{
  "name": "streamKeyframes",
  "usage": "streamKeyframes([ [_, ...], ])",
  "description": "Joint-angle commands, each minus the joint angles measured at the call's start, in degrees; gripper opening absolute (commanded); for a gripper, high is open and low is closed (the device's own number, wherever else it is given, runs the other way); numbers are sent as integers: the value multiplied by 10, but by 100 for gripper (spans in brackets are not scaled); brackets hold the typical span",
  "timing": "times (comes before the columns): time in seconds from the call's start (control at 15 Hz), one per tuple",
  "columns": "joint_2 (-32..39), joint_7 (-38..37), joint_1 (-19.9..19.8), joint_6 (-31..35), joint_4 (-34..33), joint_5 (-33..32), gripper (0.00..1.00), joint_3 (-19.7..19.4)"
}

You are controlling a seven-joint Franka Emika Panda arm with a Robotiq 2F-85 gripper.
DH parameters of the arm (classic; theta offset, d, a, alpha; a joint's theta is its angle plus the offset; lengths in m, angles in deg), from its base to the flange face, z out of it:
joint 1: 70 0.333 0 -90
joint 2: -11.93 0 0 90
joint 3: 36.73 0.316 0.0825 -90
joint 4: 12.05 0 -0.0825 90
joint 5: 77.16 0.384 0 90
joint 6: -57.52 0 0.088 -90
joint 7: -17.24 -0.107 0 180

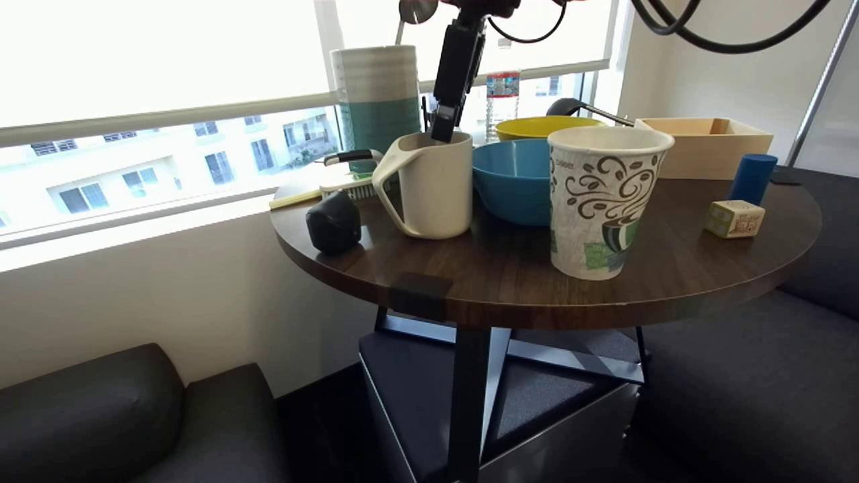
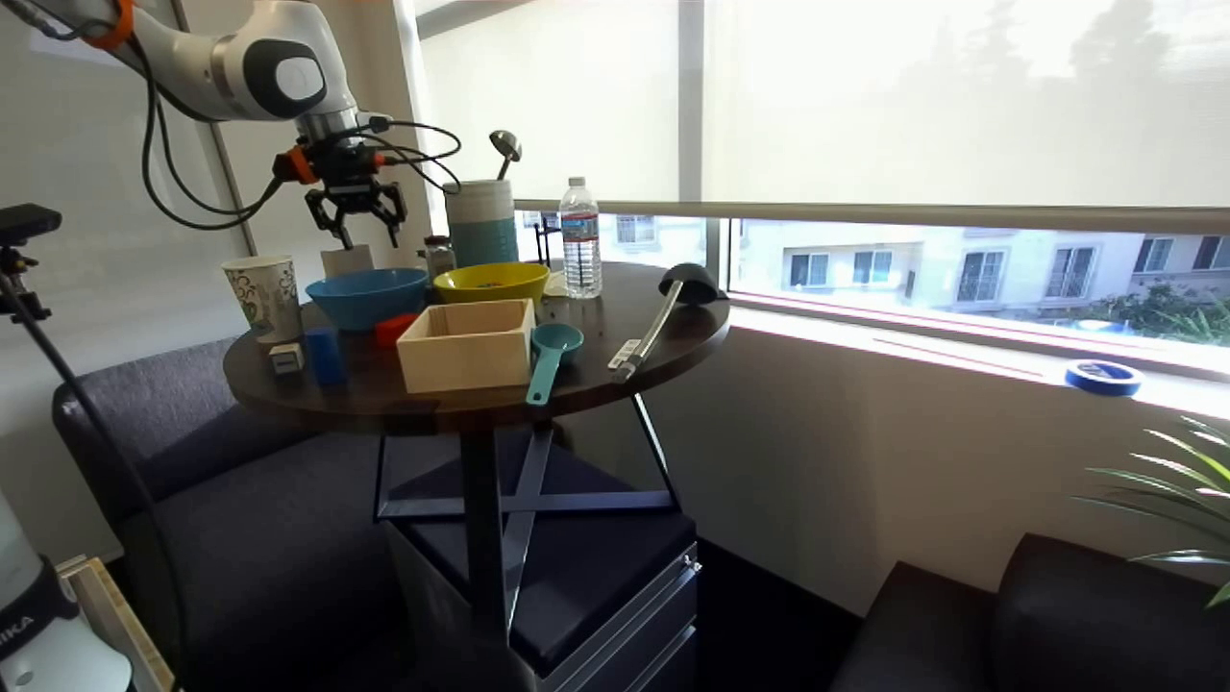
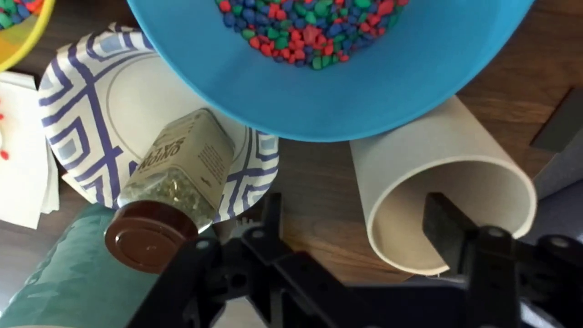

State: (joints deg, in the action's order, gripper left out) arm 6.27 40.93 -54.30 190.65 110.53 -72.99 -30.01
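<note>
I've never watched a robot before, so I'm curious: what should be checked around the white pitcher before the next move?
1. Gripper open: ok, its fingers stand apart.
2. Pitcher upright: ok.
3. One finger over the pitcher's mouth, the other outside: ok.
4. Pitcher gripped: not ok, no grip yet.
5. Pitcher clear of the blue bowl: cannot tell; the bowl's rim overlaps it in the wrist view.
6. Spice jar upright: ok.

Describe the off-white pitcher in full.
The pitcher is off-white and smooth, perhaps plastic or ceramic, with a round open mouth and an angular loop handle. It stands upright on the dark wooden table, beside the blue bowl. No contents show in its visible interior. The open hand has one finger overlapping its mouth in the wrist view; whether they touch is unclear.
</note>
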Motion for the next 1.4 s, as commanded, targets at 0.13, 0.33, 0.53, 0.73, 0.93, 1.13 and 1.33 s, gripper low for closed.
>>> streamKeyframes([
  [0.13, 17, 4, -11, -59, -20, 20, 56, 14],
  [0.33, 11, 14, -11, -42, -18, 26, 42, 13],
  [0.53, 10, 3, -16, -36, -16, 35, 19, 11],
  [0.73, 13, 9, -20, -24, -13, 56, 1, 9],
  [0.93, 10, 7, -23, -16, -10, 68, 0, 10],
  [1.13, 0, 13, -21, -6, -7, 74, 1, 12],
  [1.33, -23, 17, -16, 15, -2, 67, 1, 19],
])
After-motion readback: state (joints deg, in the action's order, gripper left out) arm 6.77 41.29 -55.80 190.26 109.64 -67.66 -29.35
